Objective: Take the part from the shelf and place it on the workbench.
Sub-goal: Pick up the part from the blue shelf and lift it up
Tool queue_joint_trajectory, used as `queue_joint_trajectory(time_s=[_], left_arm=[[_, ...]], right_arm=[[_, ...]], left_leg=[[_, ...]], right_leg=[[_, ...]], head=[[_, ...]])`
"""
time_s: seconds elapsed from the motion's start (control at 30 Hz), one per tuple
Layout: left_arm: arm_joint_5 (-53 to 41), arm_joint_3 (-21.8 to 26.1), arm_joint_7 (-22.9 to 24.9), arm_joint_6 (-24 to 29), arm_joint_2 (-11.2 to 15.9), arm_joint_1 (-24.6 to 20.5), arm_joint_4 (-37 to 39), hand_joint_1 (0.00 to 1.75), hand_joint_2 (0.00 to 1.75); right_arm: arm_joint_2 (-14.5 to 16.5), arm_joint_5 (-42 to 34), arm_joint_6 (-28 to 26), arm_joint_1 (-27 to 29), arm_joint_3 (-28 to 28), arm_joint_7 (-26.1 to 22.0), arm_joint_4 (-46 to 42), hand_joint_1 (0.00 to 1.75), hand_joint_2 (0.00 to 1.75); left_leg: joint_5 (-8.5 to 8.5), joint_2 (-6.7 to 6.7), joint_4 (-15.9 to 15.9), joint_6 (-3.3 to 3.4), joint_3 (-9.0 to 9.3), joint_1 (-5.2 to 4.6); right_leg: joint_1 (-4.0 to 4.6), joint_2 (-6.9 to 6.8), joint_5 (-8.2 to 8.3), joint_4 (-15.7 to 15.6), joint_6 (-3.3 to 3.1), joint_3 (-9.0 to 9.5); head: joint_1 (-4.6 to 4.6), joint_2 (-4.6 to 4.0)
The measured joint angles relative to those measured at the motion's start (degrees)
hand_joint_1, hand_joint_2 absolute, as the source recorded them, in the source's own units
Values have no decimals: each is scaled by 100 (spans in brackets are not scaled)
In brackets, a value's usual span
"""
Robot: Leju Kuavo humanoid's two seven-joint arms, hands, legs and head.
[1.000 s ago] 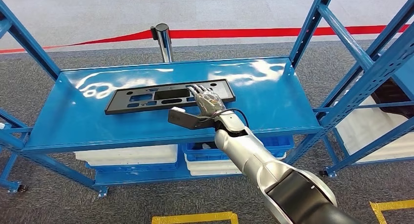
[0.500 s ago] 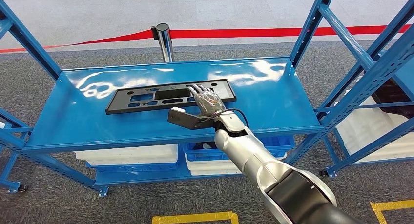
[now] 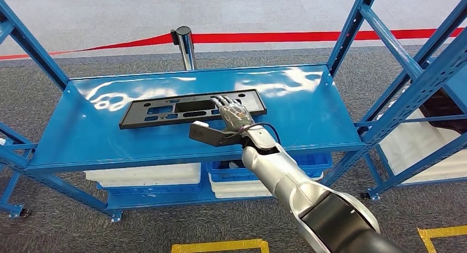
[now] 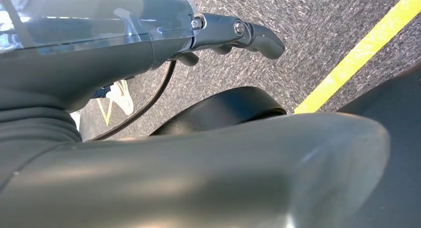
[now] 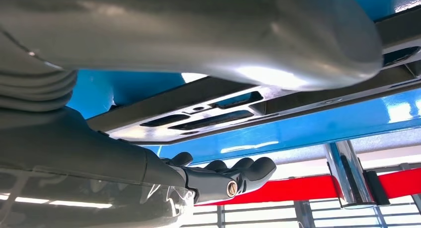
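I am at the pick-up step: my right robot hand (image 3: 235, 113) lies spread and unclosed on the part (image 3: 165, 111), which lies flat on the shelf (image 3: 308, 112), so next I must close around its near edge and lift.

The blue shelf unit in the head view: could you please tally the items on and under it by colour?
Black: 1, the flat part on the top shelf, under the right hand.
White: 2 bins below.
Blue: 2 trays below.
Total: 5.
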Motion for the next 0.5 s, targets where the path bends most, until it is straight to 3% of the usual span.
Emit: queue_joint_trajectory(time_s=[0.37, 0.47, 0.5], left_arm=[[-19, 2, -4, 0, 2, 1, 0, 0, 0], [-27, 2, -7, 0, 8, 1, -2, 0, 0], [-28, 2, -9, 0, 7, 1, -3, 0, 0]], right_arm=[[2, -10, 0, 1, 0, -15, 0, 0, 0], [28, -10, -5, -1, -2, -17, -13, 0, 0], [36, -9, -9, -11, -2, -20, -19, 0, 0]], left_leg=[[-8, 0, 14, 11, -5, -5], [76, 23, -165, 149, 89, 1], [133, 39, -283, 194, 152, 14]], right_leg=[[-25, -3, 12, -21, 13, 5], [-53, -13, 43, -121, 89, 44], [-28, -15, -20, -43, 94, 12]], head=[[0, 0], [-11, 0], [-3, 0]])
